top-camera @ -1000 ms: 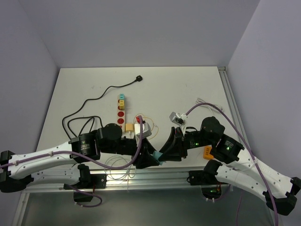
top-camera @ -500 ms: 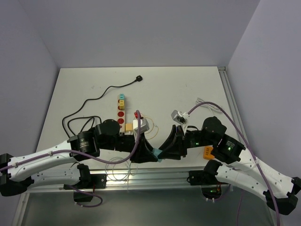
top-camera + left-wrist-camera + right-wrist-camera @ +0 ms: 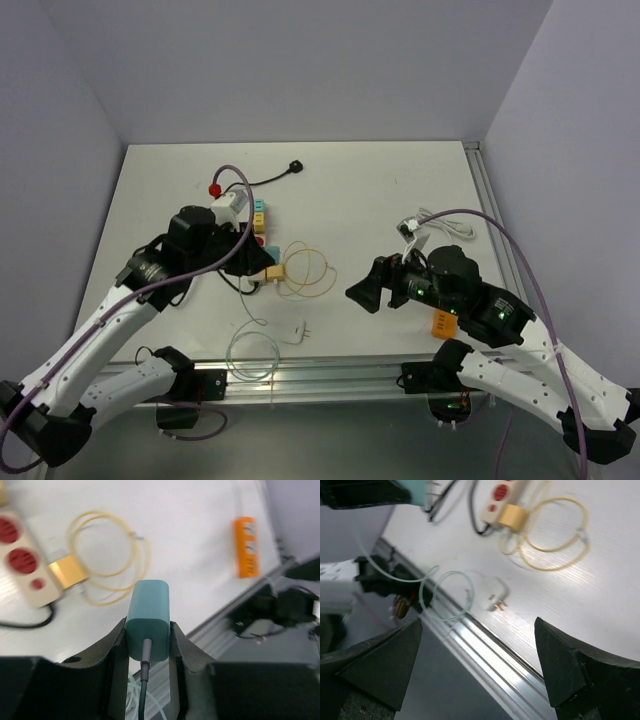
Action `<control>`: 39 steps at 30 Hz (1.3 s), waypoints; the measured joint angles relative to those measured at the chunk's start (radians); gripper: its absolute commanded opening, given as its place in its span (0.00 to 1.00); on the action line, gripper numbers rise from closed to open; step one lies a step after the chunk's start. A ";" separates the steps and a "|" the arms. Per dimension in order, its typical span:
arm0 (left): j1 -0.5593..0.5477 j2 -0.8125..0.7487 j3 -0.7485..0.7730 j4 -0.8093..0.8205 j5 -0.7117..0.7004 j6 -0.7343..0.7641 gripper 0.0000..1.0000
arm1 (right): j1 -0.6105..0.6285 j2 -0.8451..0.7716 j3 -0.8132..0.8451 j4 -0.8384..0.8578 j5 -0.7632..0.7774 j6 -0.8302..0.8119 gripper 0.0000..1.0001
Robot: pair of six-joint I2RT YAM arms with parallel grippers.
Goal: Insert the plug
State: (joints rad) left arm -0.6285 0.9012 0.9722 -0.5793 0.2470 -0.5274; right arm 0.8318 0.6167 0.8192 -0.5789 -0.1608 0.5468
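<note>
The left arm (image 3: 95, 325) stretches forward and up from its base, elbow raised, and the left end effector (image 3: 147, 626) is clamped on a teal plug (image 3: 148, 612). The right arm (image 3: 530, 355) folds inward with its wrist pointing left, and the right end effector (image 3: 477, 622) has its jaws spread wide.

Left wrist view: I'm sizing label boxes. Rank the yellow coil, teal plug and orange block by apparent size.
1. yellow coil
2. teal plug, enlarged by nearness to the camera
3. orange block
</note>
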 measured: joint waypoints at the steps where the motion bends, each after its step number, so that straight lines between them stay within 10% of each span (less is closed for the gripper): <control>1: 0.031 0.026 0.013 -0.033 -0.012 0.001 0.00 | -0.008 0.007 -0.001 -0.026 0.041 0.015 1.00; 13: 0.259 0.224 0.066 -0.211 -0.200 0.051 0.00 | -0.021 0.096 -0.058 -0.101 0.146 0.080 1.00; 39: 0.262 0.656 0.163 -0.045 -0.197 0.151 0.00 | -0.018 0.126 -0.058 -0.116 0.188 0.089 1.00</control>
State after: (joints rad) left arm -0.3660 1.5570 1.1355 -0.6247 0.0502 -0.3759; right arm 0.8139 0.7425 0.7609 -0.6952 0.0269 0.6353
